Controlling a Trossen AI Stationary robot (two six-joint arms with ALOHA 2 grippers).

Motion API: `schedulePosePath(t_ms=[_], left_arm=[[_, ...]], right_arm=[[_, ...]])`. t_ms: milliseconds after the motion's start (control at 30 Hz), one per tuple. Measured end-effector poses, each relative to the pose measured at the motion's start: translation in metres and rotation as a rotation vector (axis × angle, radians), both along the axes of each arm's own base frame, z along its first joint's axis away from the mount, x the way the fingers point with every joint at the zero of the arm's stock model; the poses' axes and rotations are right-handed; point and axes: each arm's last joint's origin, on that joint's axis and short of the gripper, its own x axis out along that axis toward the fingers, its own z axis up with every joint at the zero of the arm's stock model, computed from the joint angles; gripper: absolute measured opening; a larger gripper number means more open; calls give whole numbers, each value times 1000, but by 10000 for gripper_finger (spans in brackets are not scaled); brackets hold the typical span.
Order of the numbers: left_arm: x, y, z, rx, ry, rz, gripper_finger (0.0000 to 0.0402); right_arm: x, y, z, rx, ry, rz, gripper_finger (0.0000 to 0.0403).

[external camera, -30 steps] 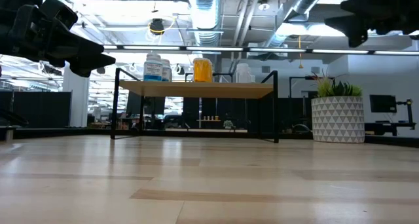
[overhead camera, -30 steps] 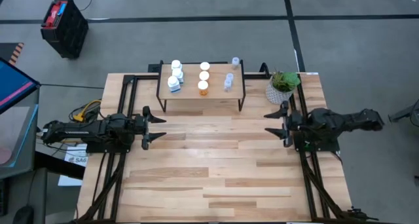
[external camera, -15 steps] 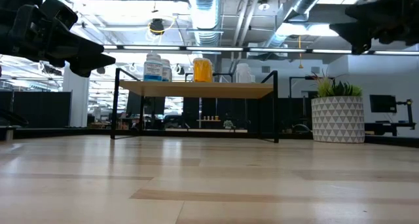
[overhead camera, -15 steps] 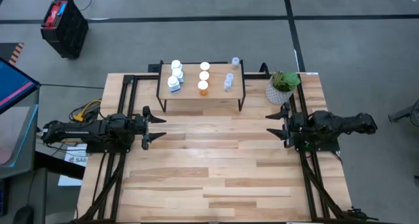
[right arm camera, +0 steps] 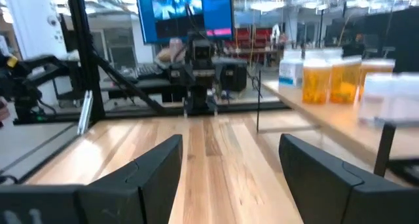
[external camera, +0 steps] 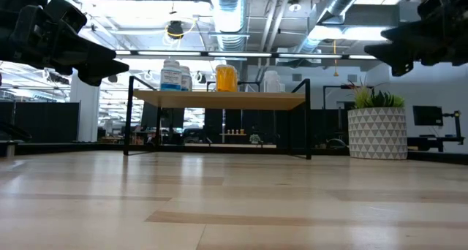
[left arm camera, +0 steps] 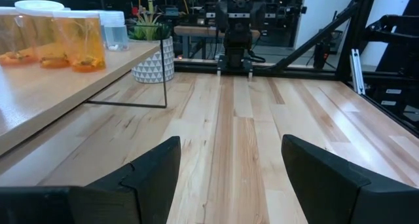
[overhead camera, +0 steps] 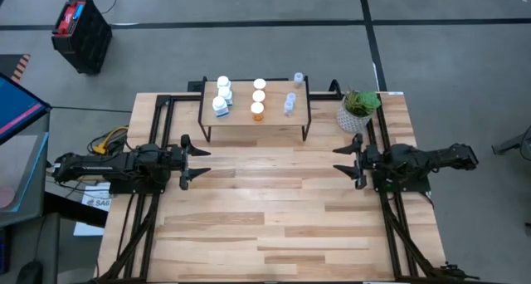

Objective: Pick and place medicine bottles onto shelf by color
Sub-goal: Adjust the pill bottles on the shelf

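The left gripper [overhead camera: 199,162] hangs spread and empty over the table's [overhead camera: 274,226] left side, well short of the shelf [overhead camera: 241,116] at the far edge. On it stand 3 white bottles [overhead camera: 221,96], 3 orange bottles [overhead camera: 258,97] and 3 clear bottles [overhead camera: 292,95], in separate columns. The right gripper [overhead camera: 347,159], also spread and empty, hangs near the plant [overhead camera: 358,108]. Only the low view shows both grippers raised above shelf height.

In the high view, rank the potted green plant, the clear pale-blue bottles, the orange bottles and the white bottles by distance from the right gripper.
1. Potted green plant, just behind the right gripper.
2. Clear pale-blue bottles, shelf's right end.
3. Orange bottles, shelf's middle.
4. White bottles, shelf's left end.
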Motion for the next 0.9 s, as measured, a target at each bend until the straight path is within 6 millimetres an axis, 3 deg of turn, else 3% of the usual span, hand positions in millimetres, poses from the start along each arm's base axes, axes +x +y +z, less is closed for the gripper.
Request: schedulePosePath(t_ms=[467,900], left_arm=[[0,0,0,0,0,0,254],[0,-4,1,-10,-9,-124,254]], right_arm=[[1,0,-6,-42,69,1,276],[1,1,-6,110,59,23,276]])
